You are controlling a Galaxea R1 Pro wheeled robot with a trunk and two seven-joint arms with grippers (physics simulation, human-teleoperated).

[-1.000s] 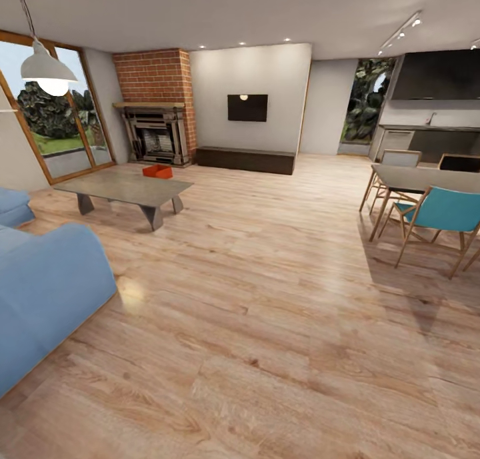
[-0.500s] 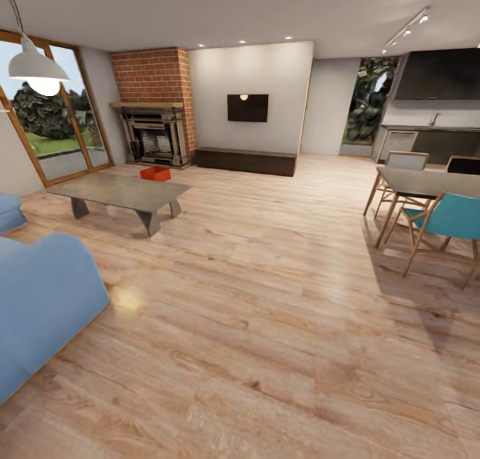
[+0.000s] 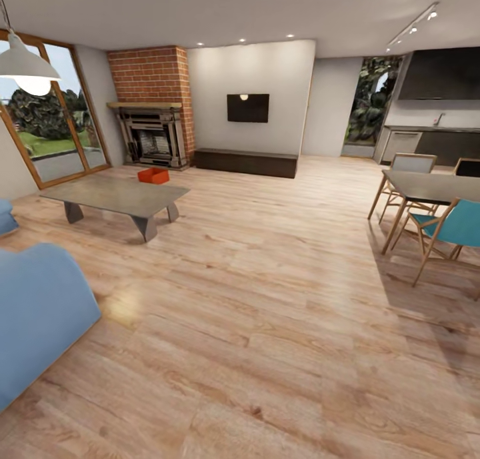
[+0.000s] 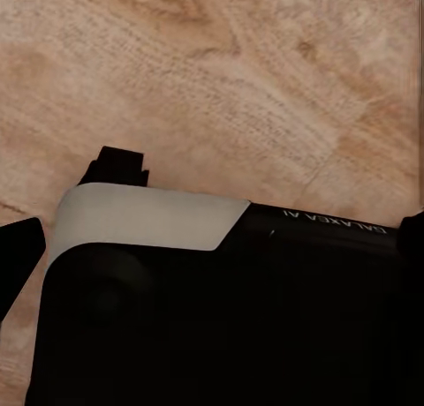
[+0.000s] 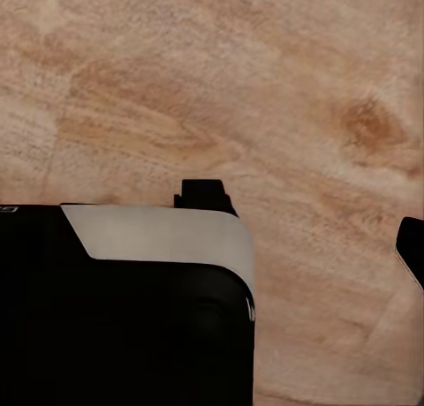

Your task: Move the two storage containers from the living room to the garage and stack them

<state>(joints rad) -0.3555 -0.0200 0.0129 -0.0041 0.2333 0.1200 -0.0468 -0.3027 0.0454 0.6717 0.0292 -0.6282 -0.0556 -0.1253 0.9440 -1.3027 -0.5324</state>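
Your two wrist cameras look down at light wood-plank floor past the robot's black-and-white base; I cannot tell whether either pincer is spread or pressed together. Ahead on the left is a blue sofa. Farther off, well apart from the robot, an orange-red rectangular bin sits on the floor just behind the grey low table. Beyond stands the brick fireplace.

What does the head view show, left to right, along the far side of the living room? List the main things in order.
Glass doors → brick fireplace → wall TV → rear window with greenery → dark kitchen cabinet.
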